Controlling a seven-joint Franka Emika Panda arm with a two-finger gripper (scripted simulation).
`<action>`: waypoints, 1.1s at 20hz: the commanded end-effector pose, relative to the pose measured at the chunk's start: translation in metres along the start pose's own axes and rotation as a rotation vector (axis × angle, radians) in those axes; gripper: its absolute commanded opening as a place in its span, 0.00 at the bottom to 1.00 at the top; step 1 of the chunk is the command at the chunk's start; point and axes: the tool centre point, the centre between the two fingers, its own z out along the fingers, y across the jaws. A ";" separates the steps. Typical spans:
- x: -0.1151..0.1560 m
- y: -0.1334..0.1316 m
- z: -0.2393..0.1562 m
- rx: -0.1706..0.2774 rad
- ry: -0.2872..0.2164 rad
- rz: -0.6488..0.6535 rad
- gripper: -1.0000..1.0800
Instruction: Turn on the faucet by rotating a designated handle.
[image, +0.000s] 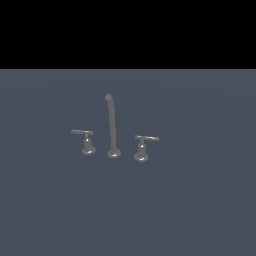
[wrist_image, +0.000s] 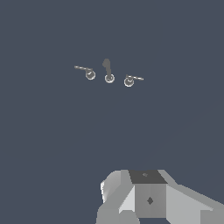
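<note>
Both renders are looking dim and flat, with an even slate-blue floor (image: 200, 200) taking no clear cast shadows. The faucet (image: 112, 125) is catching small bright glints on its round bases, and its spout is shading darker along one side. A black band is filling the top of the exterior view. Edges are appearing soft and low in resolution, with thin bars slightly jagged. In the wrist view, pale grey robot housing (wrist_image: 153, 199) is showing flat-shaded facets without glare or lens distortion.
</note>
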 end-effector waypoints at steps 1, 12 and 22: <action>0.000 0.000 0.000 0.000 0.000 0.000 0.00; 0.002 0.004 0.000 -0.003 -0.021 0.001 0.00; 0.022 -0.004 0.011 0.046 -0.035 0.056 0.00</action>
